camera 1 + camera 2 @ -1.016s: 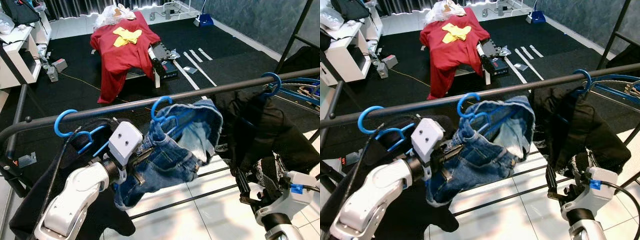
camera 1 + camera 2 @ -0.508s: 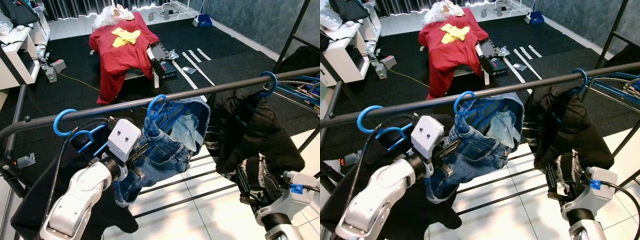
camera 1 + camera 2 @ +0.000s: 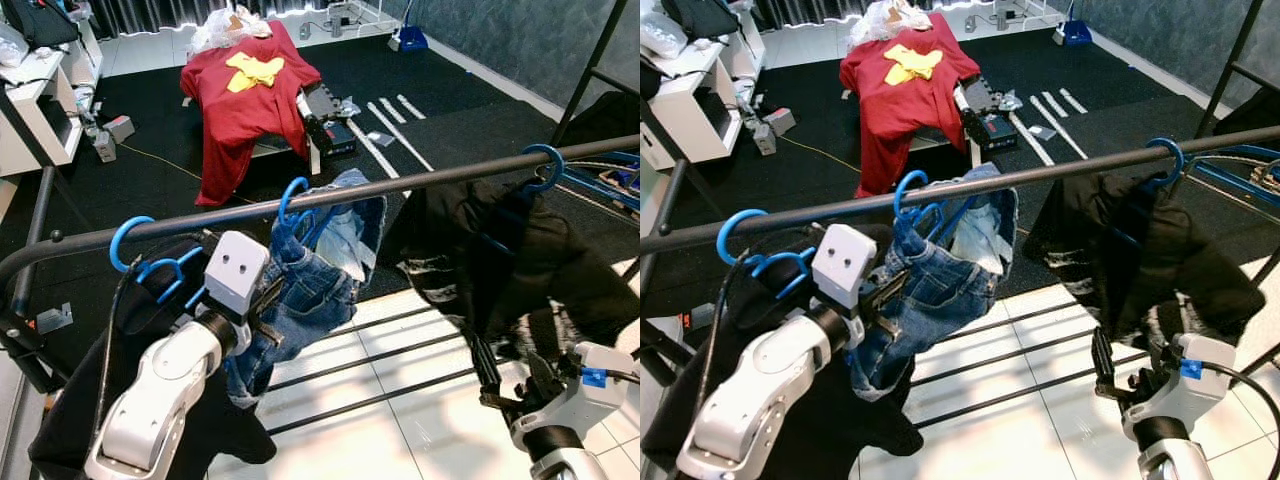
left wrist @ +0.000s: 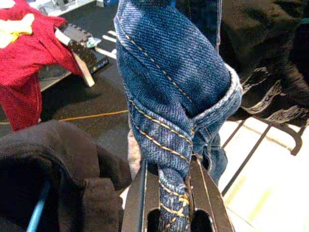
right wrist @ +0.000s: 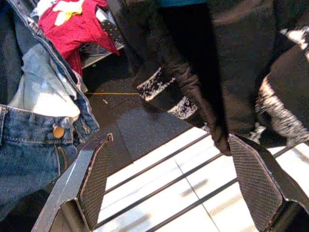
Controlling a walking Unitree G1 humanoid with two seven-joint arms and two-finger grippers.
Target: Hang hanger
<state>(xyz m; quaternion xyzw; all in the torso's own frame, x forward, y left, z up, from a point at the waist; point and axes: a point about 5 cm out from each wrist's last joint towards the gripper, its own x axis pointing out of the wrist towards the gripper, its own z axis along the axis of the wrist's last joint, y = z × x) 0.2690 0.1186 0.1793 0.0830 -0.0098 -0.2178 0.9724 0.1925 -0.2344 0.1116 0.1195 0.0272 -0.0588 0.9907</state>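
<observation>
A dark rail [image 3: 420, 180] crosses the view with three blue hangers on it. The middle hanger [image 3: 292, 205] has its hook over the rail and carries blue denim jeans [image 3: 310, 290]. My left gripper [image 3: 268, 312] is shut on a fold of the jeans [image 4: 169, 121], just below the rail. A hanger [image 3: 128, 250] at the left holds a dark garment [image 3: 70, 400]. Another hanger [image 3: 545, 165] at the right holds a black patterned garment [image 3: 520, 260]. My right gripper [image 3: 505, 365] hangs low at the right, open with nothing between its fingers [image 5: 96, 179].
A red shirt [image 3: 245, 90] with a yellow patch lies over a low stand on the black carpet behind the rail. A white desk [image 3: 35, 110] stands at the far left. The rack's lower bars [image 3: 370, 400] run over the white tiled floor.
My left gripper has drawn the jeans and their hanger leftwards along the rail, away from the black garment. The denim now hangs narrower. The right arm has stayed put.
</observation>
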